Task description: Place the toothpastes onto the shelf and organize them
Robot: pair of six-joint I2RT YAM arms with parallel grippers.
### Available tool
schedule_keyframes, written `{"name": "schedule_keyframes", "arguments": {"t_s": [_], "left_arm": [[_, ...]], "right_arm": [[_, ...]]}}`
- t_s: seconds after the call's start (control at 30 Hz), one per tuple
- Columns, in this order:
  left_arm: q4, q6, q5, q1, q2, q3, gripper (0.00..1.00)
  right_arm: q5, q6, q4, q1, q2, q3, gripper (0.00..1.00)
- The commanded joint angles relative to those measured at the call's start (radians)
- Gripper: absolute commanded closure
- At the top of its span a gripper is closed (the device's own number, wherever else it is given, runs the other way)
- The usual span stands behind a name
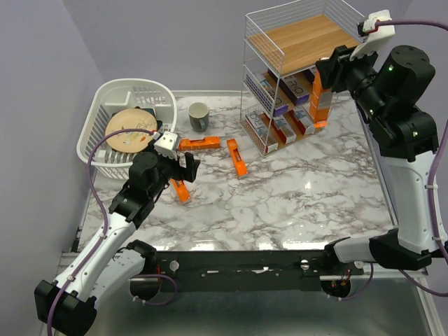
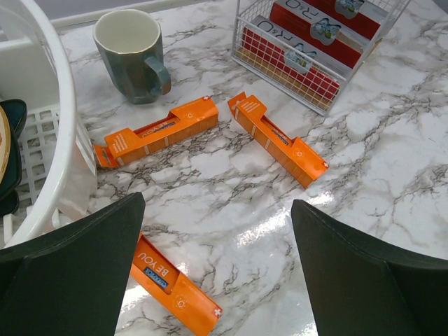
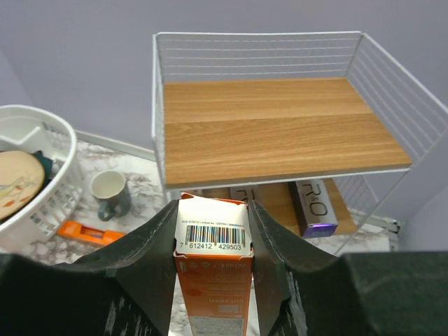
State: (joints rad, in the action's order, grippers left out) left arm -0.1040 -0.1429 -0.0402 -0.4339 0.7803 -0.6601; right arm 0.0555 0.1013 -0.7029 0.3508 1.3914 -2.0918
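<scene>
Marble table | right pincer clamps orange carton | left pincer agape

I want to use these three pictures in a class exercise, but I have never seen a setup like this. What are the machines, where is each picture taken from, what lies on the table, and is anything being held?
Two robot arms are bolted at the near edge of a marble table. The wide picture looks down from above and behind them; the other two come from cameras on each wrist, so the dark shapes at the bottom are that arm's own fingers.

The left gripper is open and empty, above three orange toothpaste boxes lying on the table. Nearby stand a mug and a white basket.

The right gripper is shut on an upright orange box in front of the wire shelf. Its top board is bare; lower tiers already hold boxes.
</scene>
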Motion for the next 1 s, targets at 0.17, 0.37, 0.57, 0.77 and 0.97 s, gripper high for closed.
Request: {"name": "schedule_keyframes", "arguments": {"t_s": [0.17, 0.37, 0.57, 0.77, 0.97], "left_arm": [[0.14, -0.171, -0.254, -0.028, -0.009, -0.039, 0.01], [0.236, -0.218, -0.112, -0.371, 0.094, -0.166, 0.01], [0.403, -0.207, 0.016, -0.684, 0.266, -0.268, 0.01], [0.452, -0.018, 0.19, -0.821, 0.456, -0.354, 0.01], [0.457, 0.069, 0.328, -0.852, 0.479, -0.3, 0.01]], "right_arm": [[-0.242, -0.189, 0.126, -0.006, -0.264, 0.347, 0.5], [-0.305, -0.253, 0.195, -0.006, -0.436, 0.608, 0.49], [-0.35, -0.327, 0.26, -0.006, -0.569, 0.817, 0.49], [-0.391, -0.367, 0.272, -0.006, -0.634, 0.909, 0.49], [-0.398, -0.393, 0.211, -0.006, -0.661, 0.983, 0.46]]}}
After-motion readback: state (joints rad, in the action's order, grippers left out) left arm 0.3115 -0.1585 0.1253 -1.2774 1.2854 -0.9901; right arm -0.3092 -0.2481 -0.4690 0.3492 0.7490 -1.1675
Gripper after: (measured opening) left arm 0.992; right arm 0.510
